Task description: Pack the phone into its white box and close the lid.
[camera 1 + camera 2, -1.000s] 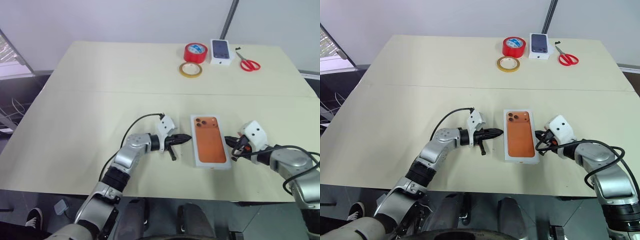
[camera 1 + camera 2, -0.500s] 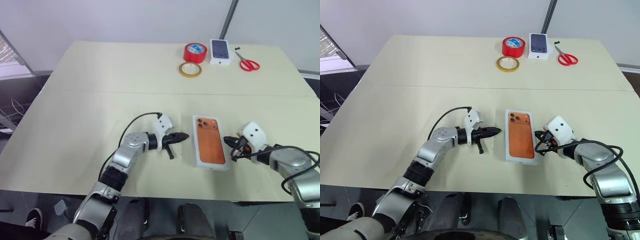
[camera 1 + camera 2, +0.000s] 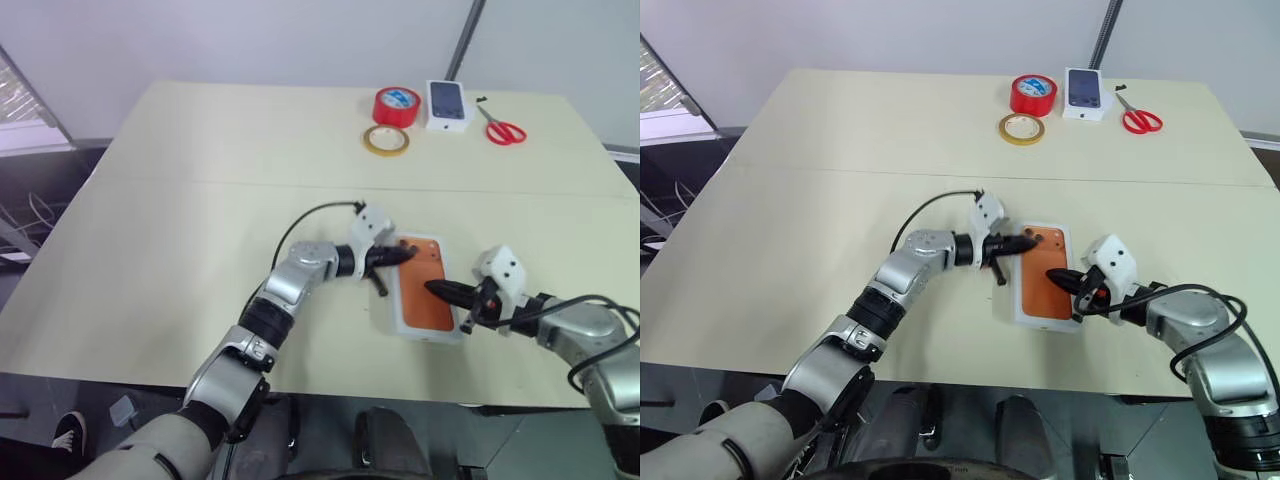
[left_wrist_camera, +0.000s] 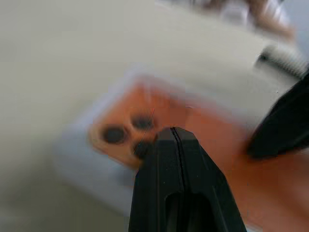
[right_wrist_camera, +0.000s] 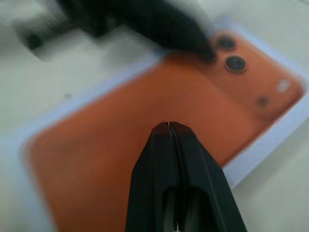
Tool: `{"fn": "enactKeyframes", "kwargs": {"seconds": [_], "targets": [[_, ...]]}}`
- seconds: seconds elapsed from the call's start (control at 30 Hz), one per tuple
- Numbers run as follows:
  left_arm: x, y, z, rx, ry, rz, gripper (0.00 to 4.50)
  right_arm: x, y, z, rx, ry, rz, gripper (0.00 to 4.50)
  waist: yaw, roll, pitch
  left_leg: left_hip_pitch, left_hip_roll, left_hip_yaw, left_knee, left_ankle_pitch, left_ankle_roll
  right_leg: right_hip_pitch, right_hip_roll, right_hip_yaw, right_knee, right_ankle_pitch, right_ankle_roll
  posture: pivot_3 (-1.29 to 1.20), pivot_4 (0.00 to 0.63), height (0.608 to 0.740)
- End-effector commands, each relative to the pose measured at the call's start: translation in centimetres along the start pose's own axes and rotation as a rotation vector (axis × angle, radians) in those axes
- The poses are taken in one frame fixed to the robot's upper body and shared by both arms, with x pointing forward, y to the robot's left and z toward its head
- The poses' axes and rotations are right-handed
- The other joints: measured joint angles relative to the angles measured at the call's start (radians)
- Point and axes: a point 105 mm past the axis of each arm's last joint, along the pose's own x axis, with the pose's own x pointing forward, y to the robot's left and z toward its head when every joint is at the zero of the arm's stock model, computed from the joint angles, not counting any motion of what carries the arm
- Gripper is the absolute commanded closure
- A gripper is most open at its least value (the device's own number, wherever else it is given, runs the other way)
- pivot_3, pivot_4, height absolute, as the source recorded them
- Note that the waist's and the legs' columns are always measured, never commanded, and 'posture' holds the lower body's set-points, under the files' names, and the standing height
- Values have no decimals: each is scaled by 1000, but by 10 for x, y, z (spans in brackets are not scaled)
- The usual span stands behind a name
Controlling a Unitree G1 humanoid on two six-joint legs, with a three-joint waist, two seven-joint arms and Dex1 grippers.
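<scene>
Because the white box point(image 3: 395, 308) lies shut near the tabletop point(image 3: 180, 220) front edge, both tools meet over it. The left tool point(image 3: 405, 254) and right tool point(image 3: 432, 287) are fully closed and hold nothing, probably to press the lid down.

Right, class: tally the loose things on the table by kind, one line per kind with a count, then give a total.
Boxes: 2, the white box under the tools and the printed box
Tape rolls: 2, the red roll and the yellow roll
Scissors: 1, the red scissors
Total: 5
</scene>
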Motion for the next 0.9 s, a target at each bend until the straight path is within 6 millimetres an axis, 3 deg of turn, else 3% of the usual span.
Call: {"fn": "enactKeyframes", "kwargs": {"seconds": [0.03, 0.1, 0.2, 0.27, 0.43, 0.53, 0.63, 0.9], "targets": [[0, -6, -31, 64, 142, -31, 4500, 3, 7, -10, -67, 70, 10, 4476, -1, 0, -3, 2, 0, 0, 0, 0, 0, 2, 0, 0, -1, 0, 0, 0, 150, 728], [-3, -5, -21, 40, 78, -31, 4500, 4, 5, 0, 22, 3, 12, 4476, -2, 0, -3, 6, 1, 0, -1, -1, 1, 7, 0, 0, -3, 0, 0, 0, 150, 728], [-9, -3, -5, -25, -23, -39, 3633, 2, 5, 16, 73, -81, 31, 3606, -3, 0, -3, 9, 1, 0, -2, -1, 1, 10, -2, 1, -4, 0, 0, 0, 150, 728], [-21, 10, 12, 28, -109, 29, 2683, -2, -6, 26, 105, -137, -9, 2624, -4, 0, -2, 8, 1, 0, -2, -1, 0, 9, -4, 1, -4, 0, 0, 0, 150, 728], [-85, 37, 33, 76, -214, 136, 208, -15, -22, 48, 77, -237, -30, 86, -21, 1, -2, 7, 1, 0, -4, -1, 0, 6, -4, 1, -3, 0, 0, 0, 150, 728], [-124, 37, 43, 103, -260, 126, 33, -25, -27, 57, -8, -274, -40, 5, -19, 1, -2, 7, 1, 0, -8, 0, -2, 5, -4, 1, -4, 0, 0, 0, 150, 728], [-158, 38, 33, 112, -204, 157, 33, -36, -33, 60, -53, -286, -26, 5, -16, 1, -1, 7, 0, 1, -8, 1, -2, 5, -6, 1, -4, 0, 0, 0, 150, 728], [-225, 36, -9, 32, -107, 300, 33, -65, -55, 24, -121, -132, -51, 5, -17, 1, -1, 9, -1, 1, -11, 0, -2, 6, -8, 1, -5, 0, -1, 0, 150, 728]]}}
